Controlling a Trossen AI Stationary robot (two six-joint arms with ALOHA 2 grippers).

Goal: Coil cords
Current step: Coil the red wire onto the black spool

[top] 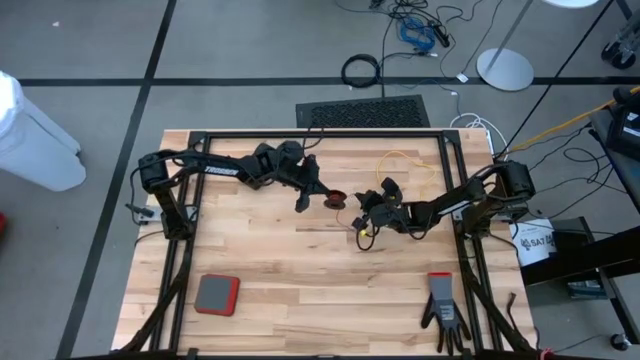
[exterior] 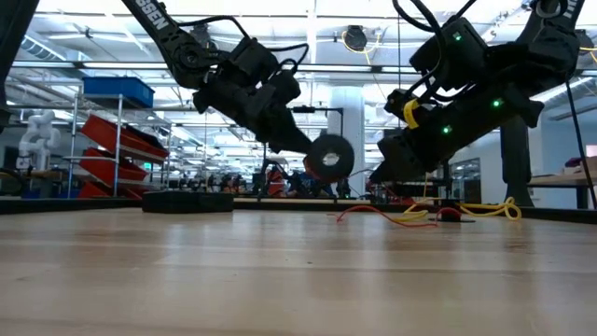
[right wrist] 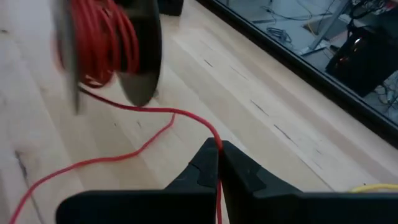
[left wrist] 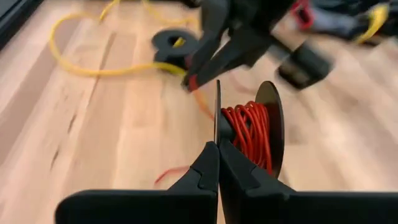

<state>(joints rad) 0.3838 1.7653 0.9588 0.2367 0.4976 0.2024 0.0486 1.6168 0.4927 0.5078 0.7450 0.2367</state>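
Left tool [left wrist: 217, 163] pinches round black reel [left wrist: 249, 134]; right tool [right wrist: 219, 165] nips thin red cord [right wrist: 143, 111].

You see even overhead light with soft shadows on the table [top: 300, 290], while the red-wound reel [right wrist: 106, 43] blurs in the right wrist view.

- My table [top: 300, 290] is pale wood planks inside a black frame.
- A yellow cord [top: 405, 165] lies looped on it near the far edge, with a black reel [left wrist: 171, 42] on the wood.
- A red-edged grey pad [top: 216, 294] lies near my left front corner.
- A dark glove [top: 443, 312] lies near my right front corner.
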